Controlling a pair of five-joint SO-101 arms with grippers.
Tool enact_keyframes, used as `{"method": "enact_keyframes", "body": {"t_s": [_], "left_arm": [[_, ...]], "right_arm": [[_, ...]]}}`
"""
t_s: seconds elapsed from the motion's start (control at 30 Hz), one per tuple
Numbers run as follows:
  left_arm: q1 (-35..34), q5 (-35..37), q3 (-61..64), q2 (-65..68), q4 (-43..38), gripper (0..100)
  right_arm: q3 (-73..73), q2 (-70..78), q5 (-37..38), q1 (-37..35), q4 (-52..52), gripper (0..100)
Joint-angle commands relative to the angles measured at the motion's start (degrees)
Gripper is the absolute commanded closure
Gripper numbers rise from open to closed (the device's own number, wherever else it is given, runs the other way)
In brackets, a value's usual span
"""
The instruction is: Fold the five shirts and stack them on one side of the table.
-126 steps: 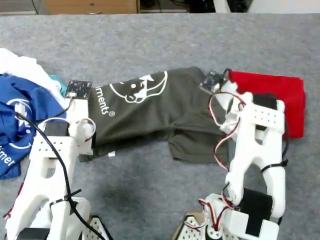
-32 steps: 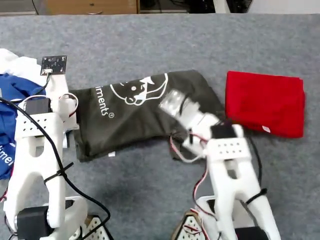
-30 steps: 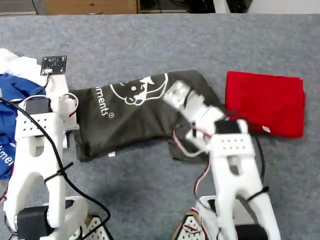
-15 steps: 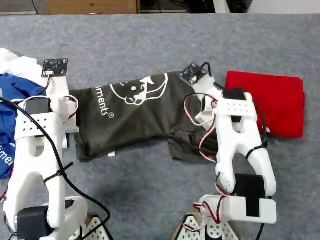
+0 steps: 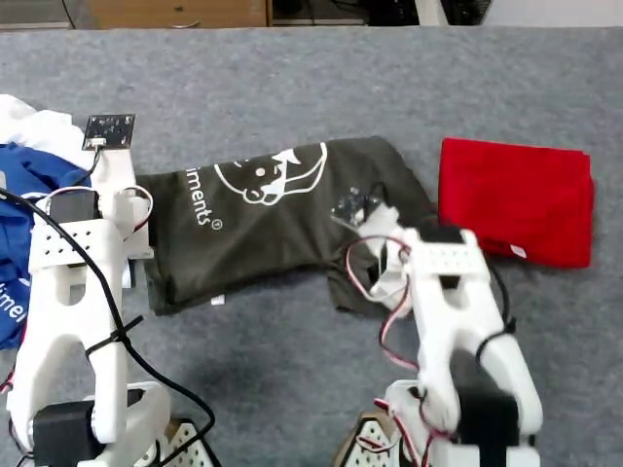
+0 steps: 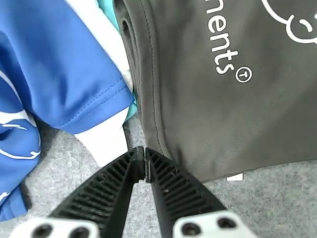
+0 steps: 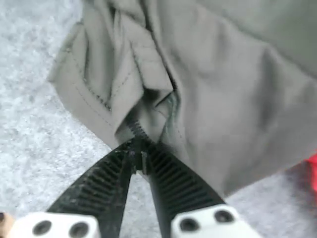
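The right jaws meet tip to tip at a rumpled, stitched edge of the dark olive shirt [image 7: 223,99] (whether a pinch of cloth sits between them cannot be told). The left jaws, likewise closed and holding nothing, hang over bare grey tabletop [image 6: 277,198] just beside the same shirt's opposite edge. In the high view the right arm [image 5: 450,282] leans from the near edge over the shirt's crumpled end, while the left arm [image 5: 73,282] stretches away from the near edge alongside its other end. The olive shirt lies flat, print up, in the middle of the tabletop. A folded red shirt [image 5: 516,199] sits just beside it on the right arm's side. A heap made up of a blue shirt [image 5: 19,185] and a white shirt [image 5: 34,122] is bunched against its other edge. Wooden furniture [image 5: 175,12] lines the far side.
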Motion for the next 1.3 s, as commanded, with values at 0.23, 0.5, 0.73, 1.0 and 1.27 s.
{"method": "enact_keyframes", "body": {"t_s": [0.23,0.5,0.73,1.0,1.27], "left_arm": [[-0.8,0.5,-2.5,-0.4,0.4,98],[-0.2,11.1,-15.6,2.7,-2.2,98],[-0.3,12.0,-23.4,20.8,-12.2,98],[-2.1,12.1,-36.0,38.4,-14.1,98],[-9.0,11.8,-46.8,59.6,-17.0,98]], "right_arm": [[-8.6,-9.6,0.5,2.2,3.2,99.5],[-31.6,2.5,0.4,2.4,3.8,99.3],[-62.0,32.9,-3.8,-0.5,5.0,99.5],[-97.1,62.8,-7.8,-5.6,11.4,99.5],[-125.6,89.2,-11.5,-0.1,19.3,99.5]]}}
